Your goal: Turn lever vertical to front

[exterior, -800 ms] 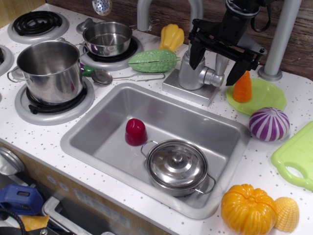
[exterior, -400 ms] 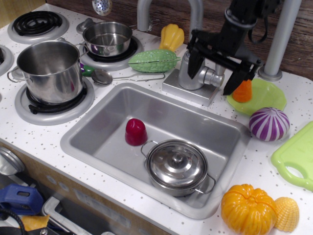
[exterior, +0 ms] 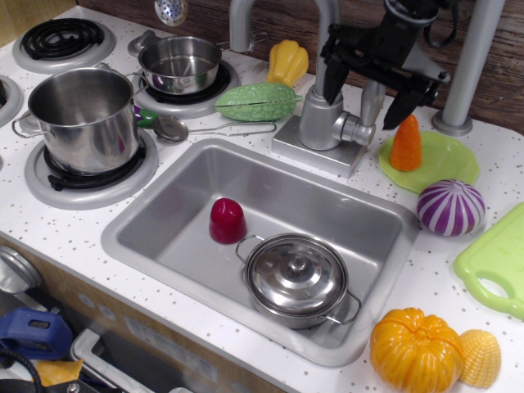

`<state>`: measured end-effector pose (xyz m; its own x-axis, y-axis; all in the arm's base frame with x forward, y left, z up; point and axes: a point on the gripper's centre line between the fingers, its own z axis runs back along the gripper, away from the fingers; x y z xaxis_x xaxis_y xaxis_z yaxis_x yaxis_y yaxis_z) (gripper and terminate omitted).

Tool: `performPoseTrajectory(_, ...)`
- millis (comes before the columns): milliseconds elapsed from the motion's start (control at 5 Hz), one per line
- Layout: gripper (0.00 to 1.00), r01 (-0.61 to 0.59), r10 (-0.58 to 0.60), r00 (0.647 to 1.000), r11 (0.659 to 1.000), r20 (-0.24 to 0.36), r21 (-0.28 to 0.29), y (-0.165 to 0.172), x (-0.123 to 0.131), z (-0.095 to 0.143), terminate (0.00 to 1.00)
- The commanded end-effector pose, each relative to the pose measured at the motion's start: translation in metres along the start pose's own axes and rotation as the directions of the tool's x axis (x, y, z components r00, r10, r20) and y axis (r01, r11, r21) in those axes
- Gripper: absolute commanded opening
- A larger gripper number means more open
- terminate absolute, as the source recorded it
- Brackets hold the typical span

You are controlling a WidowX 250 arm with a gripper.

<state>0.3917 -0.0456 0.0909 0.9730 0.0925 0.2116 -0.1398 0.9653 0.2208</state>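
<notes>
Gripper: one black gripper [exterior: 370, 92], fingers spread wide, holding nothing, positioned above the faucet knob; one finger [exterior: 331, 82] to the left of the lever, the other near the carrot.
Lever: one silver-grey paddle [exterior: 371, 100] standing upright from the round side knob [exterior: 358, 130] of the faucet, between the gripper fingers; contact cannot be determined.
Faucet: one, curved spout [exterior: 282, 10], square base [exterior: 315, 149] at the sink's rear edge.
Sink: one [exterior: 147, 214], holding one lidded pot [exterior: 297, 278] and one red item [exterior: 227, 220].
Stove pots: two, one large [exterior: 83, 119], one small [exterior: 180, 64].
Spoon: one [exterior: 205, 128].
Toy vegetables: one green gourd [exterior: 258, 101], one yellow pepper [exterior: 288, 62], one carrot [exterior: 406, 144] on one green plate [exterior: 446, 162], one purple onion [exterior: 450, 207], one orange pumpkin [exterior: 414, 350].
Cutting board: one, green [exterior: 498, 262].
Grey post: one [exterior: 472, 61].
</notes>
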Motion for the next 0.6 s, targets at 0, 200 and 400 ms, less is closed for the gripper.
performPoseTrajectory(0, 1.0, 0.004, -0.002, 0.995, 1.0, 0.097, -0.019, -0.002, 0.02, 0.016, 0.0)
performPoseTrajectory(200, 1.0, 0.017, -0.013, 0.994, 0.999, 0.107, -0.035, 0.0, 0.025, 0.012, 0.0)
performPoseTrajectory(400, 1.0, 0.04, -0.034, 0.992, 0.998, 0.123, -0.043, 0.002, 0.03, 0.004, 0.0)
